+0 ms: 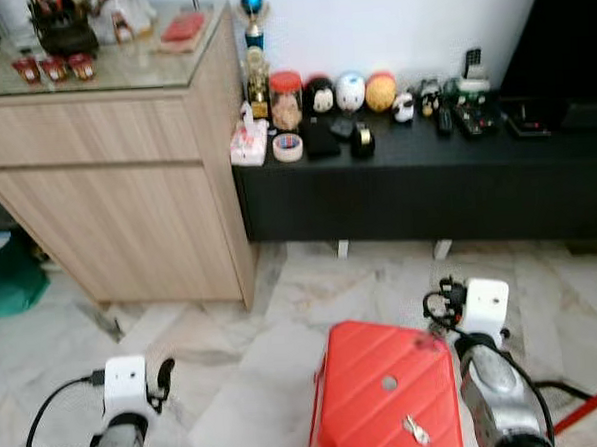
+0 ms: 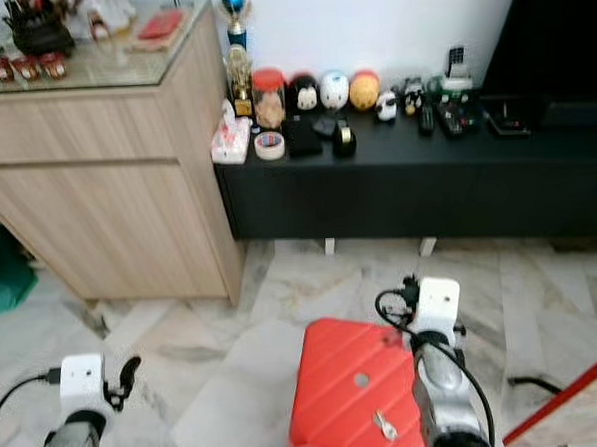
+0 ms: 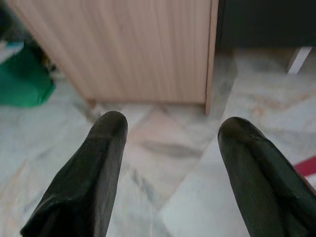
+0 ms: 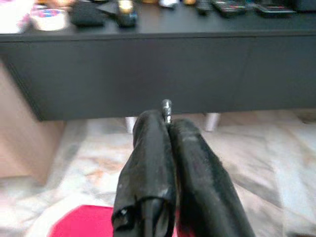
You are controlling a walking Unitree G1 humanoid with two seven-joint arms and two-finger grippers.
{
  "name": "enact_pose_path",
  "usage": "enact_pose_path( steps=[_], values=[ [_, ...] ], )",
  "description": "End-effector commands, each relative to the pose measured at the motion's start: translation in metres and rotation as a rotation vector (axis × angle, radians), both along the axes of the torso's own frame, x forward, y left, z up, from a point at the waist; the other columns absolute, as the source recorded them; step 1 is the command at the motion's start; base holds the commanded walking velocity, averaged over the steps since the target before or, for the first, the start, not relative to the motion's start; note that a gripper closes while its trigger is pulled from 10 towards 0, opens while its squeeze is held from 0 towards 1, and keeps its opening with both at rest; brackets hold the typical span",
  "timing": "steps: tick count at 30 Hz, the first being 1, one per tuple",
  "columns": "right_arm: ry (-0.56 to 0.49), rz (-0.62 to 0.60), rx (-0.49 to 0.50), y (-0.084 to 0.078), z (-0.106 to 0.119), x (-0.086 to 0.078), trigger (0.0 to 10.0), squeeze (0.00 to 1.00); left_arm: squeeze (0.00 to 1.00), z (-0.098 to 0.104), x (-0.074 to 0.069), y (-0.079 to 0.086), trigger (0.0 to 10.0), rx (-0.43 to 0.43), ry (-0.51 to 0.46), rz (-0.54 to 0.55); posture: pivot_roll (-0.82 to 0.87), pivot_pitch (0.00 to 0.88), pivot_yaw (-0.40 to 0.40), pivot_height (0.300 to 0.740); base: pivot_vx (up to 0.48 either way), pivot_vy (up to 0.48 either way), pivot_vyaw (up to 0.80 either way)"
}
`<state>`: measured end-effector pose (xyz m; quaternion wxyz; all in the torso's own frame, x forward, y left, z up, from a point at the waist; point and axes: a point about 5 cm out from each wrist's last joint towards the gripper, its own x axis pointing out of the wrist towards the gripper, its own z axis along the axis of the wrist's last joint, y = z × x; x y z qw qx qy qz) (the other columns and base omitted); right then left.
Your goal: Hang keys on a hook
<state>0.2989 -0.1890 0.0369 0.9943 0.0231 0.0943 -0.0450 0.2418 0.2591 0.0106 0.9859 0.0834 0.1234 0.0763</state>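
1. Right pincer (image 4: pixel 168 129) pressed closed, a small silver metal tip (image 4: pixel 167 107) poking out between the fingertips; judged to be part of the keys, but too blurred to confirm.
2. Left pincer (image 3: pixel 170 143) spread wide open, empty, aimed at the marble floor (image 3: pixel 163 148) in front of the light wood cabinet (image 1: pixel 116 183).
3. Red stool (image 1: pixel 387 389) directly below, between the arms; a small silvery item (image 1: pixel 416 430) lying on its seat, possibly a key, too blurred to tell.
4. No hook identifiable anywhere in the frames. Black TV tabletop (image 1: pixel 425 147) ahead, carrying a tape roll (image 1: pixel 288 147), a jar (image 1: pixel 286 100), round figurines and remotes.
5. Risks, judged:
   - Thin grip: a blurred bunch hanging below the fingers, so keys could slip or rotate during walking and drop onto stool or floor.
   - Ring orientation hidden inside the closed fingers; poor alignment at the hook likely, with a miss or a scrape.
   - Hook not located; wandering search prolongs carry and raises the drop chance.
   - Stool close to the legs: trip or bump hazard on stepping forward.
   - Cluttered tabletop edge: an arm swing could knock figurines off.
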Motion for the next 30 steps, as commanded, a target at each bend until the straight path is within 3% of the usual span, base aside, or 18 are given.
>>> enact_pose_path(
  steps=[1, 7, 9, 10, 19, 30],
  values=[
    [-0.035, 0.056, 0.003, 0.010, 0.012, 0.009, 10.0, 0.00, 0.00, 0.010, 0.005, 0.001, 10.0, 0.025, -0.039, -0.042, 0.07, 0.000, -0.033, 0.740, 0.000, 0.000, 0.00],
    [-0.047, 0.195, -0.019, 0.034, 0.026, 0.019, 10.0, 0.00, 0.00, 0.038, 0.023, -0.017, 10.0, 0.056, -0.137, -0.208, 0.08, 0.000, -0.039, 0.740, 0.000, 0.000, 0.00],
    [-0.045, 0.226, 0.001, 0.041, 0.032, 0.023, 10.0, 0.00, 0.00, 0.050, 0.028, -0.026, 10.0, 0.050, -0.167, -0.268, 0.08, 0.000, -0.039, 0.740, 0.000, 0.000, 0.00],
    [-0.020, 0.279, -0.009, 0.051, 0.034, 0.025, 10.0, 0.00, 0.00, 0.058, 0.033, -0.037, 10.0, 0.043, -0.175, -0.348, 0.09, 0.000, -0.043, 0.740, 0.000, 0.000, 0.00],
    [-0.011, 0.392, -0.017, 0.084, 0.054, 0.036, 10.0, 0.00, 0.00, 0.074, 0.037, -0.084, 10.0, 0.032, -0.132, -0.665, 0.09, 0.000, -0.047, 0.740, 0.000, 0.000, 0.00],
    [-0.021, 0.486, 0.036, 0.132, 0.072, 0.042, 10.0, 0.00, 0.00, 0.071, 0.036, -0.099, 10.0, 0.038, -0.067, -0.757, 0.09, 0.000, -0.054, 0.740, 0.000, 0.000, 0.00]
  ],
)
